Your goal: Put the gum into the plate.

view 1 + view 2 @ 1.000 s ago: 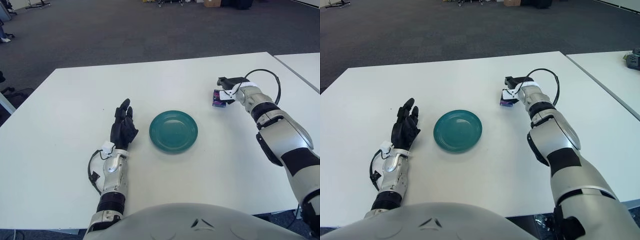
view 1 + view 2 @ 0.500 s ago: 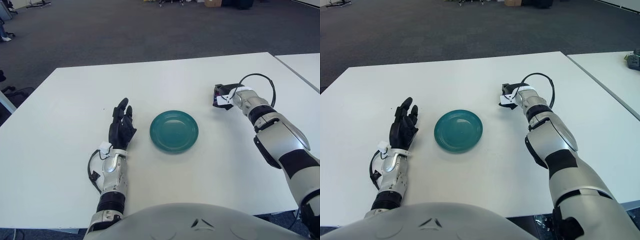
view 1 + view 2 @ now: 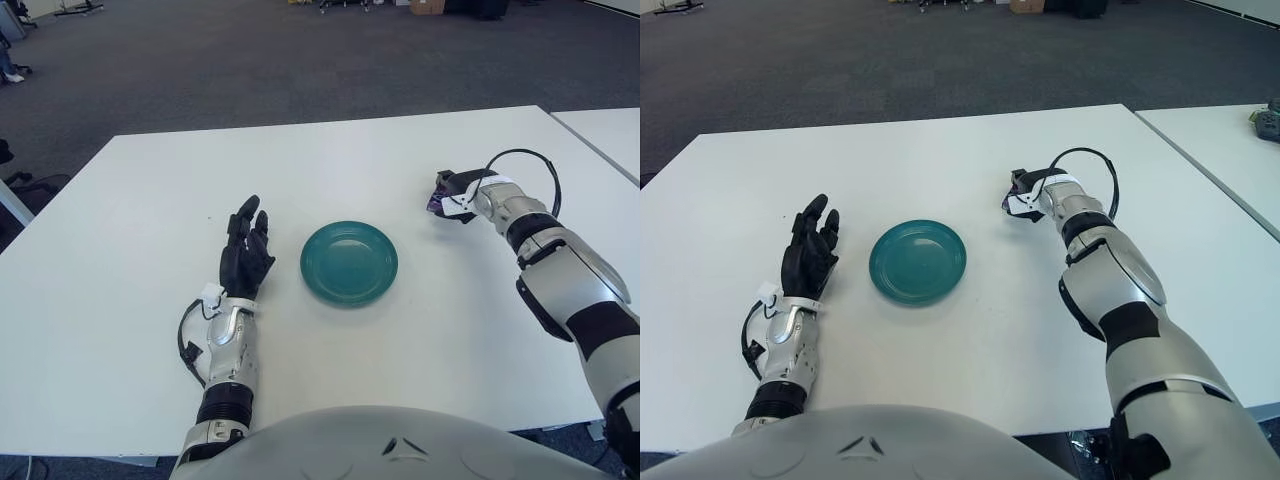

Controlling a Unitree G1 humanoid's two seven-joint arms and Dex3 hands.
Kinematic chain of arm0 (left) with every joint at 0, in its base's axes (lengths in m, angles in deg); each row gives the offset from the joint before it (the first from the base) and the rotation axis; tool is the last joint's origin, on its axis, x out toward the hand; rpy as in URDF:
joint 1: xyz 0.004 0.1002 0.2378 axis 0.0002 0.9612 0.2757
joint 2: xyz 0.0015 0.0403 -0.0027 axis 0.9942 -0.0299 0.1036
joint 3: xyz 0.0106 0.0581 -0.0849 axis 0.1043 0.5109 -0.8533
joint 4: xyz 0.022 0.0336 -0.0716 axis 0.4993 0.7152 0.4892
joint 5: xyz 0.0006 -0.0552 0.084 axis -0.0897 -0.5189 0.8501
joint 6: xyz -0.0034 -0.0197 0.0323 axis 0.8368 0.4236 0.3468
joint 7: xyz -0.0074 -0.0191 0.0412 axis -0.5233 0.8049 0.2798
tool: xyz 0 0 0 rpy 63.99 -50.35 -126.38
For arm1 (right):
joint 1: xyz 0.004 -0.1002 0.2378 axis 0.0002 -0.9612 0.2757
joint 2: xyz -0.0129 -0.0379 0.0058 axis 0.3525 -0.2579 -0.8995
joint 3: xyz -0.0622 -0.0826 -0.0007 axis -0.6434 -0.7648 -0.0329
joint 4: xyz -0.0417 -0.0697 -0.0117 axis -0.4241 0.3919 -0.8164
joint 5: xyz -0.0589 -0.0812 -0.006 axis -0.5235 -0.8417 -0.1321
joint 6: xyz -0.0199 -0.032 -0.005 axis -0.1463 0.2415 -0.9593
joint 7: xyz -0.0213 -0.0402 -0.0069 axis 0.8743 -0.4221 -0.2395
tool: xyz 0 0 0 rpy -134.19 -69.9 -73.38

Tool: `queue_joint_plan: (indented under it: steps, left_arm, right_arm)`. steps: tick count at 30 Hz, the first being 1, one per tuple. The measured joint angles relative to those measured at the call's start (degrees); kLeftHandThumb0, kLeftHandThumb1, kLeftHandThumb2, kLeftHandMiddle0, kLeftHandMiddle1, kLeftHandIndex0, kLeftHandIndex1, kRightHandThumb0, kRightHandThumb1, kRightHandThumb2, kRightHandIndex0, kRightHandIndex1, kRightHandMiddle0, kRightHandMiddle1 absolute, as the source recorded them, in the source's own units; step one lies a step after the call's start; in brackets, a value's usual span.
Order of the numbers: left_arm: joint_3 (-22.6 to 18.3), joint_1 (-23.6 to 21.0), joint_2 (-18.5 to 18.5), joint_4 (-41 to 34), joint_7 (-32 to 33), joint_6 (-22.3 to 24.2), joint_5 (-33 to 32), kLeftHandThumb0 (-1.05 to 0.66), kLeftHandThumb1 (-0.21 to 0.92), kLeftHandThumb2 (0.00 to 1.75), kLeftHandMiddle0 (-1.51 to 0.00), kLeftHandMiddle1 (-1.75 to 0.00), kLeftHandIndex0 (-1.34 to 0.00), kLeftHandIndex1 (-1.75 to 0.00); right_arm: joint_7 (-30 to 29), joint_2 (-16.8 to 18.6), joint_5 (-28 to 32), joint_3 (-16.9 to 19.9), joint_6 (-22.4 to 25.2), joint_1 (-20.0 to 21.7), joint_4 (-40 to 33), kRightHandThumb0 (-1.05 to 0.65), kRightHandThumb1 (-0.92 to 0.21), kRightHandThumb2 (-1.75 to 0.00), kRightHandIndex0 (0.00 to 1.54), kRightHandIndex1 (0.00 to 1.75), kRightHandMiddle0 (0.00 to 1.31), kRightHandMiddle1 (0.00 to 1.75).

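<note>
The right hand [image 3: 455, 193] is at the right side of the white table [image 3: 120, 300], well to the right of the green plate [image 3: 349, 262] and a little farther from the robot. Its dark fingers are curled around the gum [image 3: 437, 204], a small pack of which only a purple edge shows at the left of the hand. The pack seems to be clamped in the grasp. I cannot tell if it is already lifted or if it touches the table.

The step in hand is, in my judgement, the carrying of the gum to the plate. To do it well, the hand should first rise enough that the pack does not drag on the table, and then travel to the left and a little nearer. The grip should stay firm, because so little of the pack shows outside the fingers and it may slip. The fingers should part only when the pack is over the middle of the plate and low, so it does not bounce over the shallow rim.

The plate is the only container here. It stands near the centre of the table and has nothing in it.

The left hand [image 3: 244, 259] shows just left of the plate, its fingers extended and holding nothing.
</note>
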Motion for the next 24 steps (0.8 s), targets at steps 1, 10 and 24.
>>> queue_joint_plan:
  steps: [1, 10, 24]
  left_arm:
    - [0.0, 0.0, 0.0, 0.01, -0.01, 0.0, -0.01, -0.91, 0.92, 0.83, -0.22, 0.0, 0.0, -0.71]
    - [0.16, -0.02, 0.0, 0.26, 0.54, -0.5, 0.84, -0.89, 0.92, 0.86, -0.22, 0.0, 0.0, -0.71]
    - [0.06, -0.04, 0.0, 0.38, 0.48, -0.29, -0.21, -0.89, 0.92, 0.82, -0.23, -0.01, 0.0, -0.8]
  right_arm:
    - [0.13, -0.05, 0.0, -0.08, 0.1, 0.0, 0.0, -1.05, -0.92, -0.99, 0.17, 0.0, 0.0, 0.18]
    - [0.64, -0.4, -0.01, -1.24, 1.05, -0.01, -0.07, -1.05, -0.92, -0.98, 0.14, 0.0, 0.0, 0.13]
    - [-7.7, 0.05, 0.53, -0.68, 3.9, -3.5, -0.2, -1.05, -0.92, -1.0, 0.27, 0.03, 0.0, 0.34]
